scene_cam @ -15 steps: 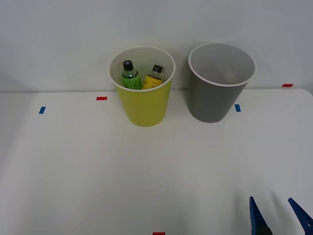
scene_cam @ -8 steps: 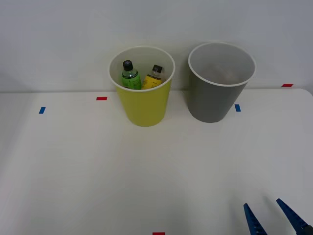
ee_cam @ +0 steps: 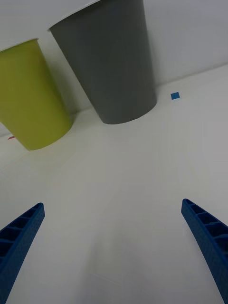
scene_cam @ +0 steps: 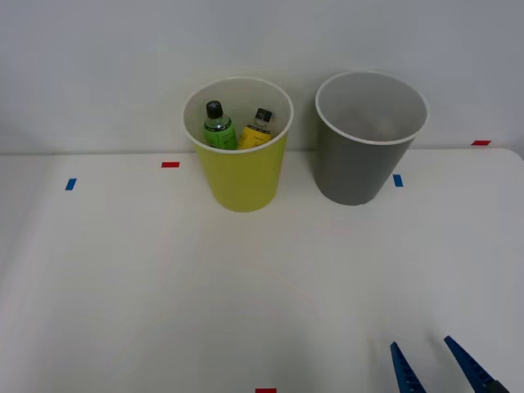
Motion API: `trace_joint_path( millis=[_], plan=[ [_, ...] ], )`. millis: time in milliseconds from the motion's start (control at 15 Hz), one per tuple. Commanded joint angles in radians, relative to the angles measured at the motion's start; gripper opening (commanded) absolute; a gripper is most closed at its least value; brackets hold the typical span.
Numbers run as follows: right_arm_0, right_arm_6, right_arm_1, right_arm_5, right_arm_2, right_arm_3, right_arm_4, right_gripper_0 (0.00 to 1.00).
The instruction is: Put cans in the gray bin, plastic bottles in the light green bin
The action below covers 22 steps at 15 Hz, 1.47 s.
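White table [scene_cam: 164, 286] stretched out beneath a plain pale wall [scene_cam: 98, 65], and the two bins stood side by side at its far edge, close together but not touching. On the left sat the light green bin [scene_cam: 244, 172], upright, its white inside open to the front view. Both plastic bottles were in it: the green-label bottle [scene_cam: 217, 127] stood toward the left of the bin, and the yellow-label bottle [scene_cam: 257, 129] leaned just beside it on the right, their black caps below the rim. To the right stood the gray bin [scene_cam: 357, 168], also upright; what could be seen of its white inside held nothing.

Small tape marks dotted the table: a red mark [scene_cam: 169, 164] and a blue mark [scene_cam: 70, 184] to the left of the green bin, another blue mark [scene_cam: 398, 180] just beside the gray bin's right side, a red mark [scene_cam: 481, 142] near the far right corner, and one more red mark [scene_cam: 265, 390] at the near edge.

At the near right of the table was the right tool [scene_cam: 434, 370], well apart from both bins. Its blue ribbed fingers [ee_cam: 19, 235] were spread wide with nothing between them, and in the wrist view the gray bin and the green bin rose beyond bare table.
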Motion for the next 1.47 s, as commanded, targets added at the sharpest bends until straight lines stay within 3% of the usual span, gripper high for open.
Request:
trace_joint_path(
  millis=[67,400,533,733,1000,1467],
  plan=[
    [0.015,0.002,0.021,0.001,-0.002,0.000,0.048,1.00],
    [0.027,0.047,0.063,-0.002,-0.031,0.000,0.145,1.00],
    [0.028,0.134,0.066,-0.004,-0.036,0.000,0.104,1.00],
    [0.050,0.168,0.044,-0.001,-0.014,0.000,0.031,1.00],
    [0.030,0.283,0.018,0.002,-0.017,0.000,0.036,1.00],
    [0.039,0.289,0.024,0.002,-0.017,0.000,0.031,1.00]
  ],
)
